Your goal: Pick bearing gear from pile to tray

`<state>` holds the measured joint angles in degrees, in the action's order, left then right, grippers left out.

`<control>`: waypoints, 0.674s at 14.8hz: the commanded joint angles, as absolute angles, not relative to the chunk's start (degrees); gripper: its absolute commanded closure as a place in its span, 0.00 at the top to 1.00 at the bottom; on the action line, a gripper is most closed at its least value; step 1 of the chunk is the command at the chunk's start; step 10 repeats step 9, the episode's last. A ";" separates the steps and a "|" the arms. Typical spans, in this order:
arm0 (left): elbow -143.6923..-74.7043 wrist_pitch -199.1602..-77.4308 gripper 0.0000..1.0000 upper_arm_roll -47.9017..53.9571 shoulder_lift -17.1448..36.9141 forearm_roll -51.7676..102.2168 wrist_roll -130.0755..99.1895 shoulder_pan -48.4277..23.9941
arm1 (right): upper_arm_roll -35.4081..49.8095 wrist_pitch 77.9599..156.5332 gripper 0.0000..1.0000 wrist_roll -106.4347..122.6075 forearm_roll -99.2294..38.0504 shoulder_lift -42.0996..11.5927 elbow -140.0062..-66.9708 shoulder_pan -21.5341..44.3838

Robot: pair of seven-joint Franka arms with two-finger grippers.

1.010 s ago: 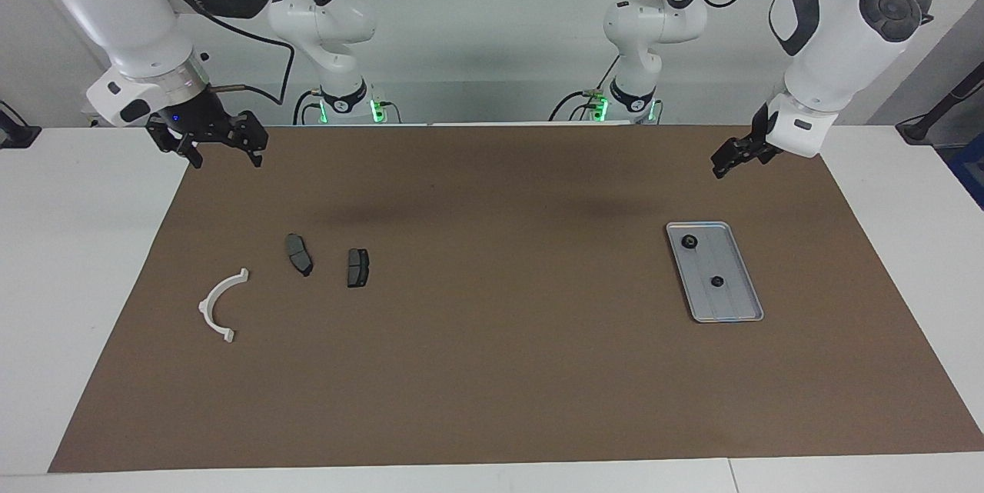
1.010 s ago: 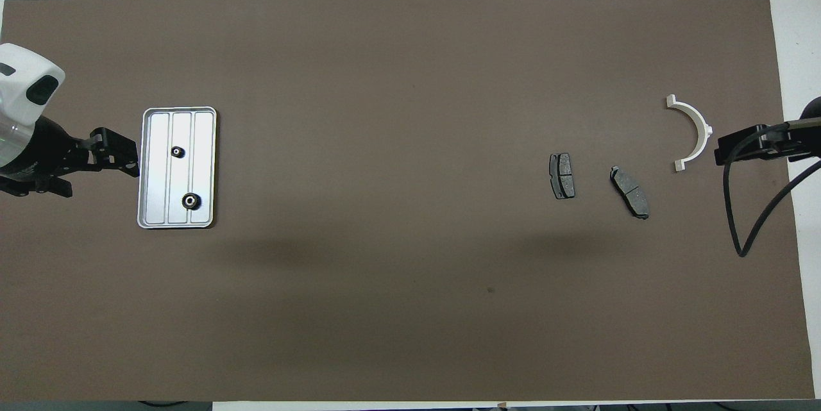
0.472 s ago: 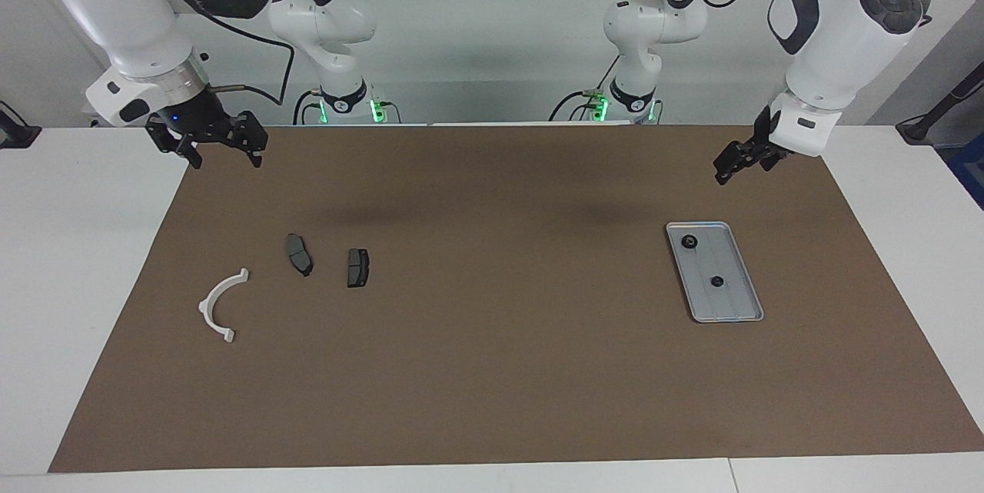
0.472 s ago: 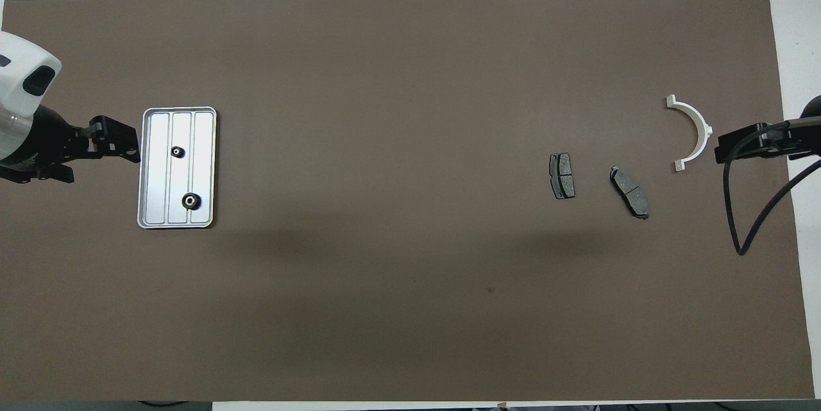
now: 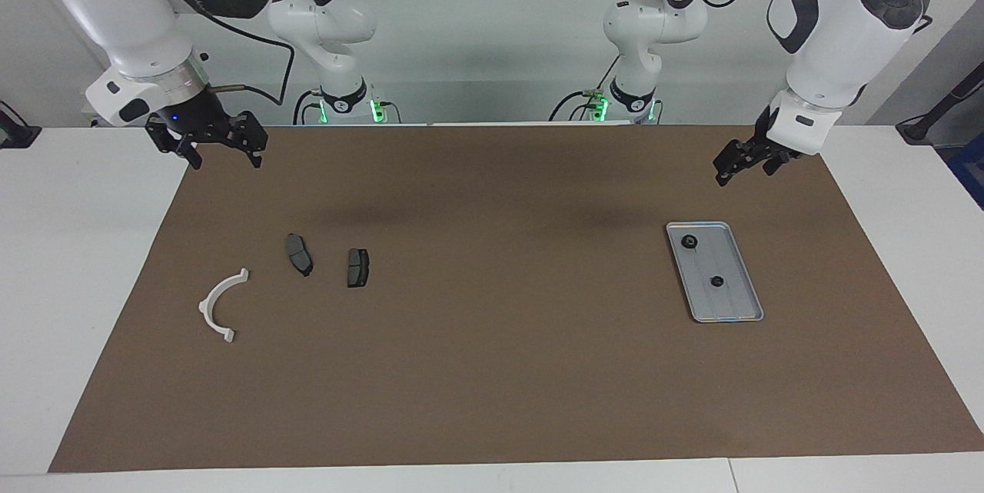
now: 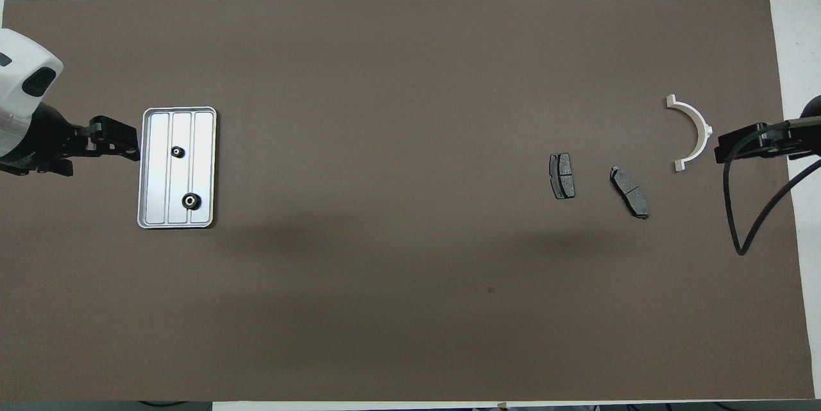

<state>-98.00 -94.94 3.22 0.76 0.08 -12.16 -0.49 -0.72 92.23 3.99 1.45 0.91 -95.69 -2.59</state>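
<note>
The silver tray (image 5: 730,307) lies on the brown mat toward the left arm's end; it also shows in the overhead view (image 6: 154,167). Two small black gears (image 5: 689,242) (image 5: 716,281) lie in it, also seen from overhead (image 6: 177,152) (image 6: 191,201). The pile toward the right arm's end is a white bracket (image 5: 219,307) (image 6: 696,132) and two dark pads (image 5: 299,254) (image 5: 357,268). My left gripper (image 5: 723,171) (image 6: 131,148) hangs in the air beside the tray, holding nothing I can see. My right gripper (image 5: 224,157) (image 6: 721,149) is open and empty, raised over the mat's edge beside the bracket.
The brown mat (image 5: 492,370) covers most of the white table. A black cable (image 6: 744,231) loops down from the right arm near the bracket.
My left gripper has shifted slightly beside the tray. The right arm and all the parts have not moved.
</note>
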 commanded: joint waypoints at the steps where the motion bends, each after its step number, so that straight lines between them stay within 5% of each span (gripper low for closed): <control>1: -98.17 -95.71 1.00 2.90 -0.09 0.09 -10.73 -0.79 | -0.53 93.25 1.00 4.22 0.97 2.02 -97.03 -2.99; 10: -97.73 -95.98 1.00 2.90 -0.17 0.18 -8.61 -0.79 | -0.53 93.25 1.00 4.13 0.97 2.02 -97.03 -3.08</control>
